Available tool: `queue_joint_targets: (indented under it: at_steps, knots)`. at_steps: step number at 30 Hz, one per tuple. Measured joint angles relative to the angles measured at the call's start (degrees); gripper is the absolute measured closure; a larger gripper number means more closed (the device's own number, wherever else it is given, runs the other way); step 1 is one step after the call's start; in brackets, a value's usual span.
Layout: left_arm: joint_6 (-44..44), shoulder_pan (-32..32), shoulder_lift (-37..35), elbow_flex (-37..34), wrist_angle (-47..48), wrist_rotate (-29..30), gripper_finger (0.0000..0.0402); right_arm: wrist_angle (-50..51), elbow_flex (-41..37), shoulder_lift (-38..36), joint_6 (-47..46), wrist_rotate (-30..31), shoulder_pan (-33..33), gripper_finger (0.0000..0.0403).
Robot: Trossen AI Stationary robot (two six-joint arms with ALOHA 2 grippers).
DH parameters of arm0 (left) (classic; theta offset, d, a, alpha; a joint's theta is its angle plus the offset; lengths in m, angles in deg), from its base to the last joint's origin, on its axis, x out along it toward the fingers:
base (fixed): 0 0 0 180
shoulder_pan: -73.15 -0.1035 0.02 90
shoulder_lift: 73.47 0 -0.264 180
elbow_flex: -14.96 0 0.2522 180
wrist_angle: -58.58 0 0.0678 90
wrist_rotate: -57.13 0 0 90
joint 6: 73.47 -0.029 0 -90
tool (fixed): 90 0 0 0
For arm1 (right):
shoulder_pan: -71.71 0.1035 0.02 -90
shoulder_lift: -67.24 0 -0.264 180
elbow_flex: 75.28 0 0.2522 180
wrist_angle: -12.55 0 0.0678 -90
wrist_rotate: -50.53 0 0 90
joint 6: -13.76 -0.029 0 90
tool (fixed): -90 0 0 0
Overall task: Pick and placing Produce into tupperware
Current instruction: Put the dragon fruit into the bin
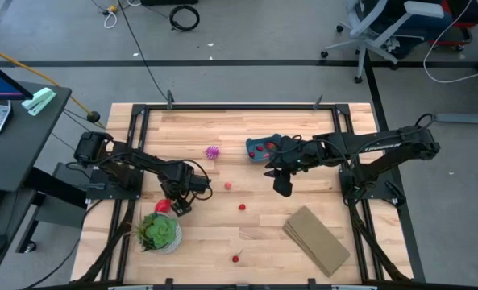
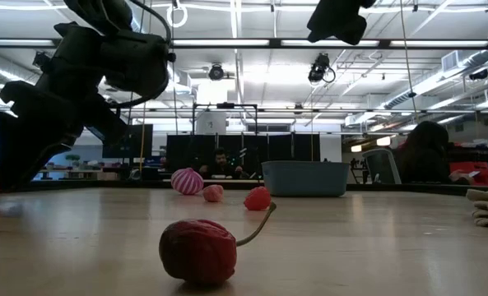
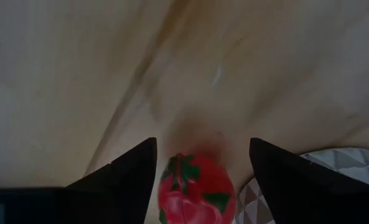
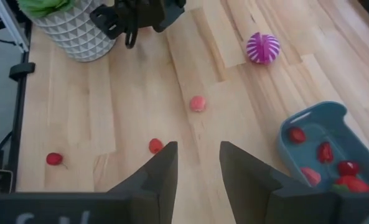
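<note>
Produce lies scattered over the wooden counter (image 1: 247, 258): a red strawberry-like piece with green leaf markings (image 3: 195, 190) sits between the spread fingers of the left tool (image 1: 180, 205), right beside the white faceted pot (image 1: 172, 242) holding a green leafy plant (image 1: 158, 231), at about eight o'clock from the counter's centre. The left tool's fingers stand apart on either side of this piece and do not press it. A purple ball with pale stripes (image 1: 214, 151) rests at about eleven o'clock, near the far edge. A small pink piece (image 1: 228, 186) lies close to the centre, a small red piece (image 1: 243, 207) just toward six o'clock from it, and a dark red cherry with a thin stem (image 1: 235, 258) sits near the front edge. The teal-blue tupperware (image 1: 255, 147), a low rounded tub with a handle tab, stands at about one o'clock and holds several red pieces (image 4: 324, 152). The right tool (image 1: 281, 185) hovers above the counter just toward five o'clock from the tub, its fingers parted with nothing between them. A tan flat block (image 1: 317, 239) lies at about four o'clock.
</note>
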Motion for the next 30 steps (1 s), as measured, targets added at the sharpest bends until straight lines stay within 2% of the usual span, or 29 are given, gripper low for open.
queue_joint_targets:
  at_steps: [3, 7, 11, 14, 16, 21, 30]
  knots:
    - [0.0, -1.4, 0.0, 0.0, 1.3, 0.0, 0.0137, 0.0, 0.0, 0.0, 0.0, 0.0, -0.7, 0.0274]
    - [0.0, -2.8, 0.0, 0.0, 10.2, -1.1, 0.0136, 0.0, 0.0, 0.0, 0.1, 0.0, -1.4, 0.0274]
    - [0.1, -3.4, 0.0, 0.0, 17.7, -6.5, 0.0136, 0.0, 0.0, 0.0, 0.7, 0.0, -1.8, 0.0274]
    - [0.8, -3.0, 0.0, 0.0, 17.8, -12.6, 0.0133, 0.0, 0.0, 0.0, 1.6, 0.0, -2.1, 0.0274]
    - [2.3, -2.2, 0.0, 0.0, 16.9, -14.4, 0.0131, 0.0, 0.0, 0.0, 1.6, 0.0, -2.2, 0.0274]
    - [7.8, -0.2, 0.0, 0.1, 16.8, -14.6, 0.0127, 0.0, 0.0, 0.0, 1.7, 0.0, -2.4, 0.0274]
    - [10.9, 1.9, 0.0, 0.1, 16.4, -14.8, 0.0131, 0.0, 0.0, 0.0, 4.1, 0.0, -3.4, 0.0274]
